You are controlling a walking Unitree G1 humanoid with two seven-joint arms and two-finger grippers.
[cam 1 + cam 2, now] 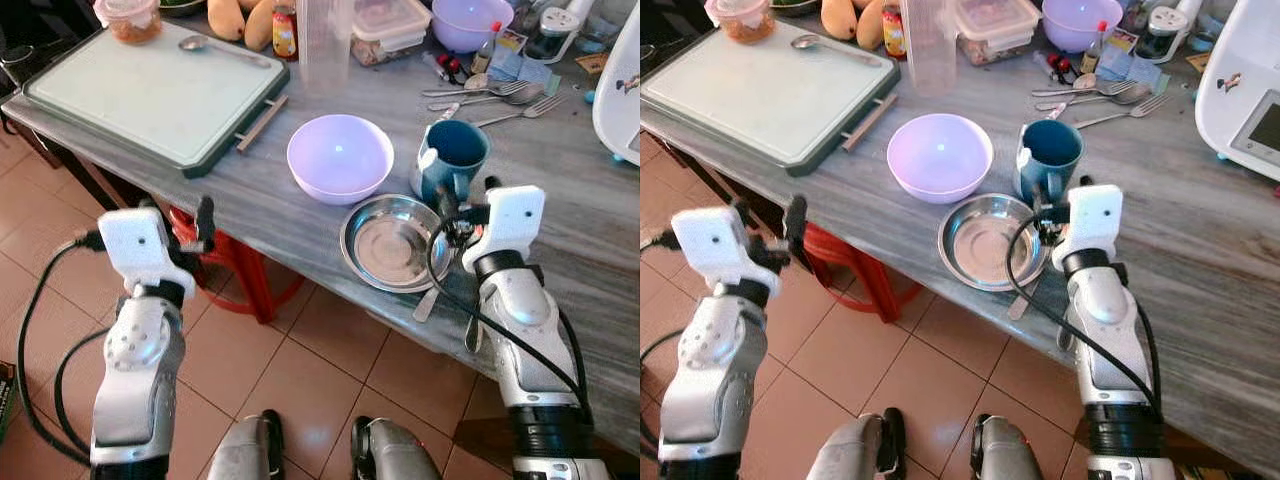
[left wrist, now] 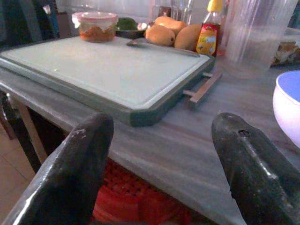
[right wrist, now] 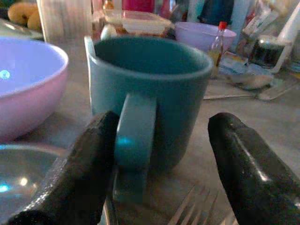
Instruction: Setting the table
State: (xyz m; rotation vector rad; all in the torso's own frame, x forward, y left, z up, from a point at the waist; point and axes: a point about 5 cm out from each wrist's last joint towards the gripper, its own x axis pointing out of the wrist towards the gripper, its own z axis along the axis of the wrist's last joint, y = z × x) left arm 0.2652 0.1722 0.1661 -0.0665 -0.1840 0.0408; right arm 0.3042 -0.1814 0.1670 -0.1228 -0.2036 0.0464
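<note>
Black fingers of the right gripper (image 3: 157,173) stand apart, open, with nothing held, and the teal mug (image 3: 150,93) sits just ahead of them, its handle turned toward the gripper and lying close to one finger (image 3: 79,168) rather than centred in the gap. If the gripper pushes forward as aimed, I judge that finger could strike the handle and spin or shove the mug. Just beside the mug on that same side stands the lilac bowl (image 1: 339,157), and nearer the wrist lies the steel plate (image 1: 392,243), so a knocked mug could clatter into either. A fork (image 3: 197,208) lies on the grey table (image 1: 580,230) under the fingers and could be swept along. Off the table edge, the left gripper (image 1: 205,222) hangs open and idle.
</note>
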